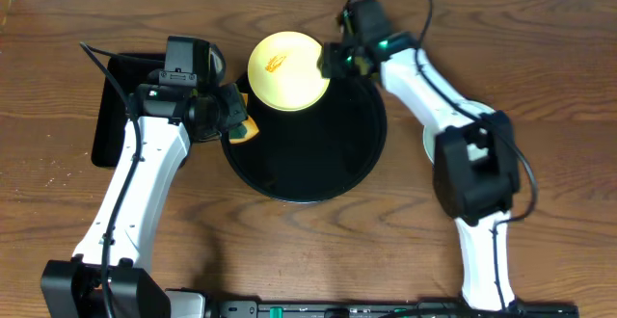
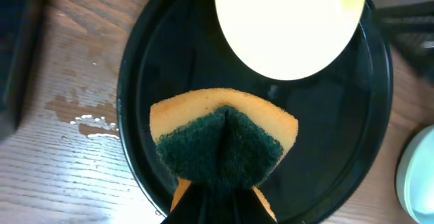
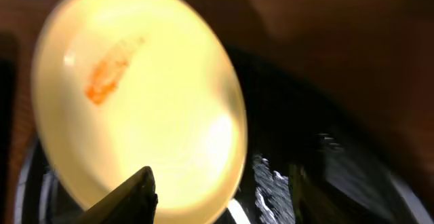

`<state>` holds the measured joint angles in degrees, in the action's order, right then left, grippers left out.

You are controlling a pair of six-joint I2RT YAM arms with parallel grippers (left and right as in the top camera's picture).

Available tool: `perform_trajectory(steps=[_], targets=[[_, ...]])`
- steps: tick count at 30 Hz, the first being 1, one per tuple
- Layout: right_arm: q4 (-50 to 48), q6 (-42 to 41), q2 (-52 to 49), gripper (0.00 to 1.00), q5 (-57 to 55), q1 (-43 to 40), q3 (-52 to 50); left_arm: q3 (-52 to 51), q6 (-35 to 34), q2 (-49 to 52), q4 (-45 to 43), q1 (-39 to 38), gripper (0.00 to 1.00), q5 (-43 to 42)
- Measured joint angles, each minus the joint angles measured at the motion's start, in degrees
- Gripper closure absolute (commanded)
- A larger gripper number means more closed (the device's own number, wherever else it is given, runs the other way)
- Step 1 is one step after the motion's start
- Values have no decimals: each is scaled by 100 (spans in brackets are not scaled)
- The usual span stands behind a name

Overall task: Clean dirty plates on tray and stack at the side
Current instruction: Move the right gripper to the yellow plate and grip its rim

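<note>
Just beside right gripper (image 1: 331, 61), yellow plate (image 1: 285, 70), overhanging tray (image 1: 371, 140) rim

Overhead light: bright and even; the grain of the wooden table (image 1: 58, 212) reads clearly, and only soft, faint shadows lie beside the arms (image 1: 135, 193).
Overhead glare: the black tray (image 1: 318, 164) has a dull sheen; the yellow plate (image 1: 286, 70) is bright, but its smear (image 1: 275, 64) is still legible.
Left wrist exposure: the plate (image 2: 288, 24) is blown out to near white; a wet patch (image 2: 88, 121) glints on the wood.
Left wrist focus: the sponge (image 2: 224, 139) is fairly sharp; the dark left edge is blurred.
Right wrist light: dim and warm; the plate (image 3: 156, 129) glows.
Right wrist focus: soft throughout; the smear (image 3: 108, 78) is fuzzy, and white glints break up on the tray (image 3: 271, 183).
</note>
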<state>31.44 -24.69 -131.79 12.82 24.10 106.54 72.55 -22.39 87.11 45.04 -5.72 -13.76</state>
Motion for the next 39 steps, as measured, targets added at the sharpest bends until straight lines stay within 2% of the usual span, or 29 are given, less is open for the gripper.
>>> perform_trajectory(steps=[9,10,16,26,39], targets=[[-131,-352,-387,55,-374,385,2,0,4,0,0,0,92,153],[-129,-376,-393,59,-435,433,2,0,4,0,0,0,92,168],[151,-551,-407,99,-772,636,35,0,17,0,2,0,93,195],[1432,-531,-400,99,-833,640,258,0,17,0,0,0,92,197],[3386,671,-260,99,-542,623,273,0,149,7,-7,0,93,214]])
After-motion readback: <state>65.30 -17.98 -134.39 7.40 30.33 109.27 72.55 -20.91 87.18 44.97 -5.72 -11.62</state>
